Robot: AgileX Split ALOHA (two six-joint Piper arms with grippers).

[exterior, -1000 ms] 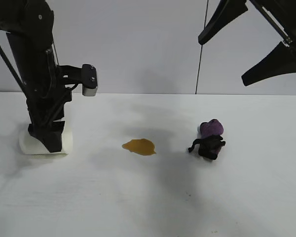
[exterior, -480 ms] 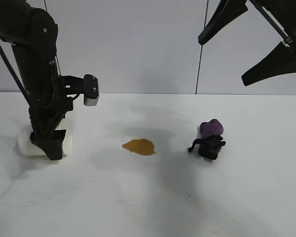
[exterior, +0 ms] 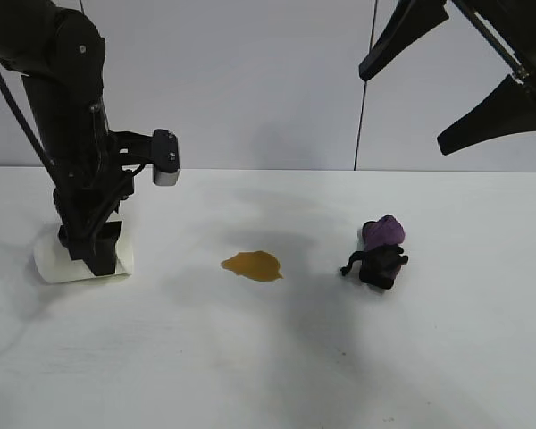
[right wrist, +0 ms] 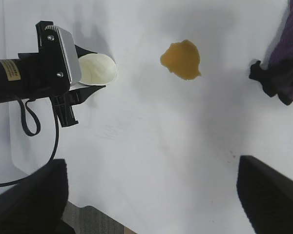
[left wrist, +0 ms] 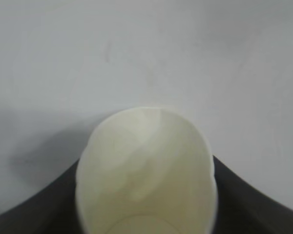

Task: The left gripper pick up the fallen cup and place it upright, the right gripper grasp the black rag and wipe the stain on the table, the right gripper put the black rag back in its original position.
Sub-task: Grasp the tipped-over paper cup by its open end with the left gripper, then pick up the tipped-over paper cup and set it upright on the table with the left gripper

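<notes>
- Left gripper (exterior: 91, 255) is straddling the fallen white paper cup (exterior: 49, 261), which lies well left of the amber stain (exterior: 251, 265) on the white table (exterior: 268, 357); closed on the cup.
- Squeeze gently, avoid crushing the rim.
- Black-purple rag (exterior: 380, 252) sits right of the stain.
- Right gripper (exterior: 456, 80) hangs above, spread wide.

cups: one cup (exterior: 71, 259) is counted, lying on its side | rags: one black rag (exterior: 380, 255) is counted | stains: one stain (exterior: 251, 265) is seen | benches: one bench (exterior: 277, 357) is seen | end effectors: two are counted, left end effector (exterior: 91, 255) and right end effector (exterior: 447, 80)
</notes>
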